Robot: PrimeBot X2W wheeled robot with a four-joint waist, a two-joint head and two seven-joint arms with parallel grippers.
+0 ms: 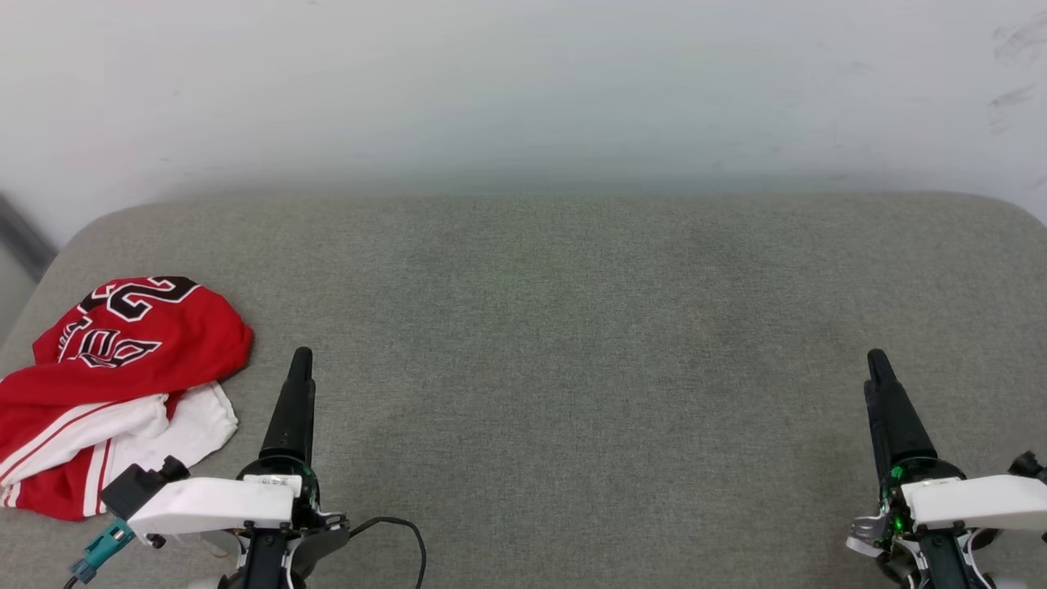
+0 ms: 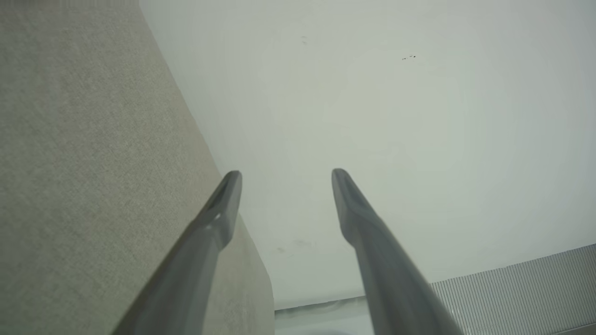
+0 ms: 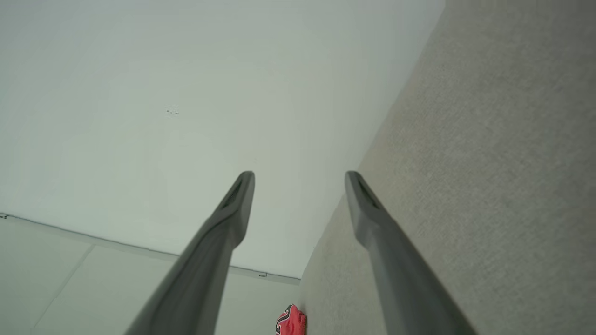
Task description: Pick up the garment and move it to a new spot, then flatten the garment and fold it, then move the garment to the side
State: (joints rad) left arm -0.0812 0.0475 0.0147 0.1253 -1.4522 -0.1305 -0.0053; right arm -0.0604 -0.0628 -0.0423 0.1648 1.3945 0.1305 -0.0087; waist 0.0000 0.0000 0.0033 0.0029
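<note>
The garment lies crumpled at the left edge of the grey padded surface. It is red with white sleeves, striped trim and black white-outlined lettering facing up. Its red edge also peeks in at the bottom of the right wrist view, garment. My left gripper stands just right of the garment, apart from it, fingers pointing away from me. In its wrist view the left gripper is open and holds nothing. My right gripper is far to the right, and the right gripper is open and holds nothing.
A pale wall rises behind the surface's far edge. The surface has rounded corners, and its left edge runs close to the garment. A black cable loops near my left wrist. A ribbed panel shows low in the left wrist view.
</note>
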